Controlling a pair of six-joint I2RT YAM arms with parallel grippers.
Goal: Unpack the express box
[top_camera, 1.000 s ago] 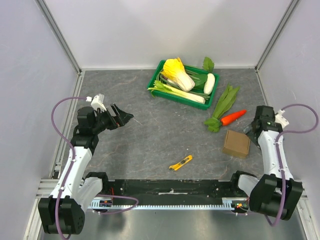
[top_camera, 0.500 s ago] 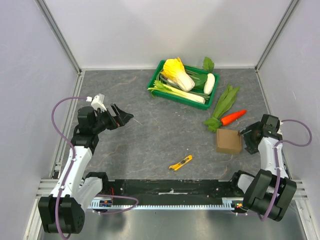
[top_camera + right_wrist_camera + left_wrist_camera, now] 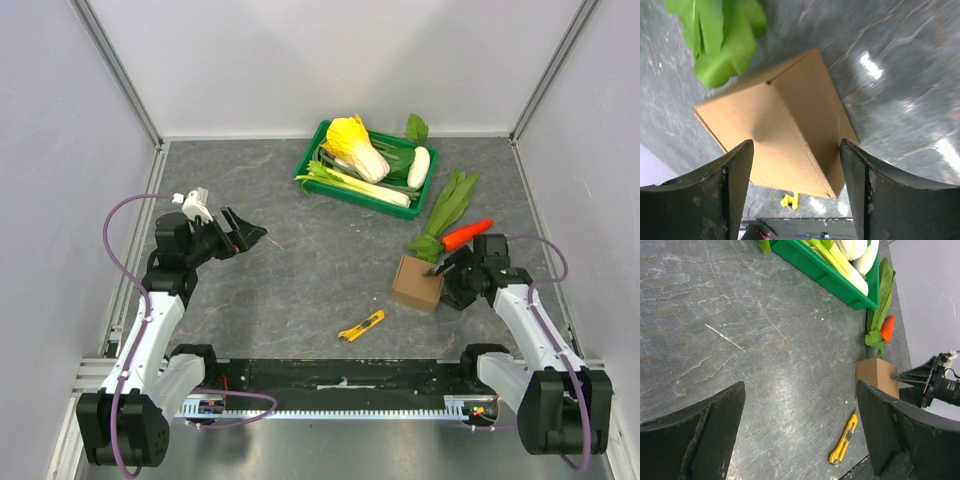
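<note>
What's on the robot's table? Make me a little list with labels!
Box: brown box, looks shut, lying flat
Right end effector: open, right up against the box
Left end effector: open, holding nothing, far from the box
Knife: yellow, lying nearer the arm bases than the box
Crate: green, at the far side
Carrot: outside the crate, just beyond the box

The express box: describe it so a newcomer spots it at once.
Start at the green crate of vegetables at the far side, then come nearer past the carrot. There sits the express box: the only plain brown cardboard block, unlike the slim yellow knife.
</note>
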